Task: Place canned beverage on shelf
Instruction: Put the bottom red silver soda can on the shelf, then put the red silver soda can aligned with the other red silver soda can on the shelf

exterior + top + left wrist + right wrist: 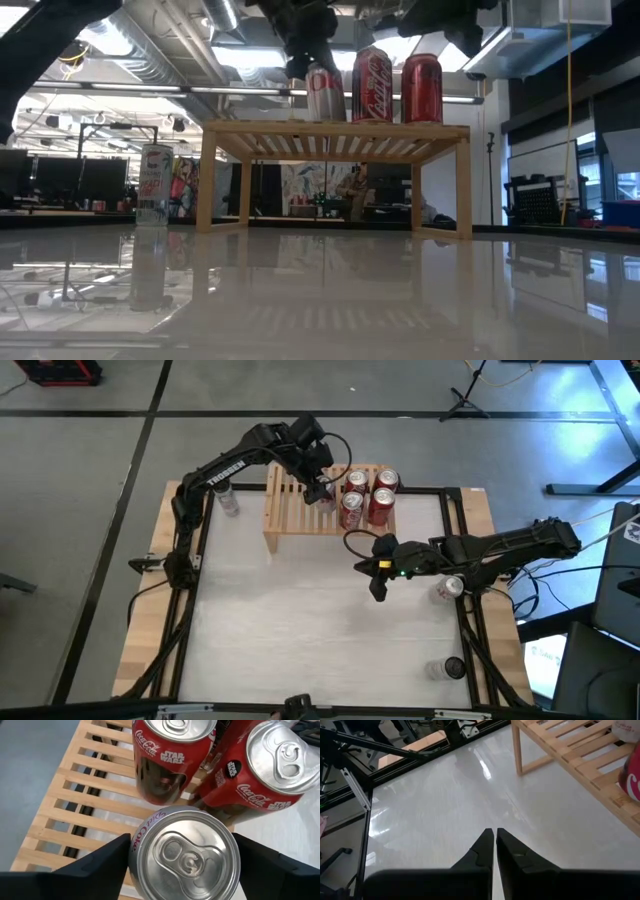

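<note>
On the glossy white desk (pixel 300 620), the left tool (pixel 182 857) sits over the shelf (pixel 290 510), its fingers straddling a silver Diet Coke can (pixel 185 852) standing on the slats just beside the red cans (pixel 365 500); whether it grips cannot be told. Releasing well probably means opening fully, then lifting straight up (no sideways nudge). The right tool (pixel 494 845) waits pinched closed, empty, above the desk.
</note>
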Controlling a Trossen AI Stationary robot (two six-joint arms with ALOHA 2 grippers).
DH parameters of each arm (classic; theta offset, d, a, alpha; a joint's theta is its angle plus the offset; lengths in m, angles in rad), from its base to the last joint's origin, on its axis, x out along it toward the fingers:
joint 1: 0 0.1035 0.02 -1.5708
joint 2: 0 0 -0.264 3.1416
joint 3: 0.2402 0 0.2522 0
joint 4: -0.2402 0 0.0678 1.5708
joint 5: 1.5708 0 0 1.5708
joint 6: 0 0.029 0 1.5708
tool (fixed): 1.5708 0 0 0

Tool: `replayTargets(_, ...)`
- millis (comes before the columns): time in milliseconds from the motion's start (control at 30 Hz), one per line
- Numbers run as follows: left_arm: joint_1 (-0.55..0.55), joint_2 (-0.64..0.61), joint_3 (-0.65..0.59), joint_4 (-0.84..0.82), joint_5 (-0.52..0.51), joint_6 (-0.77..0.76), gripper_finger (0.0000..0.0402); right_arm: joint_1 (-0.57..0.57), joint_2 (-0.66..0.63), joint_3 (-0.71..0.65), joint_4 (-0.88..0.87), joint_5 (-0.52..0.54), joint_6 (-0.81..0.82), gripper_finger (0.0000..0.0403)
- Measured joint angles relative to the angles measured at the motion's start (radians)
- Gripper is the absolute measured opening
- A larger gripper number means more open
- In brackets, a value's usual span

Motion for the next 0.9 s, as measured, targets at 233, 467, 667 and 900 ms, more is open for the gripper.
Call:
replayTargets(233, -0.008, 0.000, 0.002, 0.021, 0.013, 0.020, 0.0372, 0.000, 0.000, 0.000, -0.001, 0.000, -0.009, 0.0012)
replayTargets(467, -0.030, -0.070, 0.067, -0.038, -0.127, 0.028, 0.0385, 0.001, -0.069, 0.062, -0.159, -0.101, -0.025, 0.0012)
replayTargets(667, -0.072, -0.252, 0.069, -0.063, -0.156, -0.029, 0.0386, 0.035, -0.120, 0.255, -0.604, -0.121, 0.036, 0.0012)
replayTargets(900, -0.156, -0.376, 0.060, -0.201, -0.160, -0.108, 0.0386, 0.032, -0.131, 0.307, -0.927, -0.126, 0.209, 0.0019)
